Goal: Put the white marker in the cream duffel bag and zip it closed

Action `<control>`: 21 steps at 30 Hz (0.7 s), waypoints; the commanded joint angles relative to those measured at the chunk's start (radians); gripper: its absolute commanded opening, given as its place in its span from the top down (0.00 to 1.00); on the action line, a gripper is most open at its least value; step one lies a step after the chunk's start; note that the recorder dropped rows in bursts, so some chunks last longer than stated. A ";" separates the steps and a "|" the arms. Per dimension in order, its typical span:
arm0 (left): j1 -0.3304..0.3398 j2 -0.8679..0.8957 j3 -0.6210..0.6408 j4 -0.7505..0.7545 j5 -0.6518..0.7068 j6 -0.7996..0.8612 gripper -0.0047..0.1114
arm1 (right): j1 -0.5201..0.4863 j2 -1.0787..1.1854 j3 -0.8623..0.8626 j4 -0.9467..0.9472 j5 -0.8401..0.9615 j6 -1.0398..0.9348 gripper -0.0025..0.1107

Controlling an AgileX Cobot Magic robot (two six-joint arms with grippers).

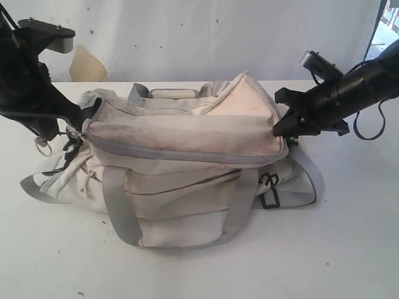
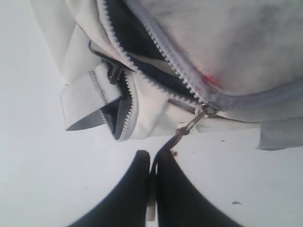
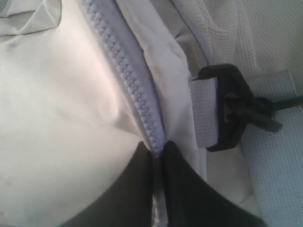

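Observation:
The cream duffel bag (image 1: 187, 180) lies across the middle of the white table, its grey zipper (image 1: 187, 154) shut along most of the top. My left gripper (image 1: 76, 121) is at the bag's left end. In the left wrist view it (image 2: 152, 158) is shut on the dark pull tab (image 2: 182, 132) that hangs from the metal slider (image 2: 206, 109). Beyond the slider a short stretch of zipper gapes over dark lining (image 2: 142, 52). My right gripper (image 1: 278, 129) is at the bag's right end, shut (image 3: 157, 150) on the grey zipper tape (image 3: 137, 94). The white marker is hidden.
A black buckle (image 3: 232, 109) on grey webbing sits beside the right fingers. Grey straps (image 1: 121, 212) loop down the bag's front. A small metal ring (image 1: 42, 147) hangs near the left arm. A cable (image 1: 368, 124) droops from the right arm. A white wall (image 1: 187, 37) stands close behind.

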 commanded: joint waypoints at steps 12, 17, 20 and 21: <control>0.003 -0.014 0.000 0.006 -0.169 0.022 0.96 | 0.003 -0.127 -0.043 -0.022 0.004 -0.289 0.32; 0.003 -0.014 0.000 -0.110 -0.167 -0.011 0.96 | 0.044 -0.176 -0.043 -0.020 0.052 -0.365 0.27; 0.003 -0.014 0.000 -0.217 -0.187 -0.007 0.96 | 0.116 -0.174 -0.043 0.007 0.155 -0.506 0.27; 0.003 -0.014 0.000 -0.249 -0.193 -0.007 0.96 | 0.152 -0.174 -0.043 0.014 0.171 -0.552 0.27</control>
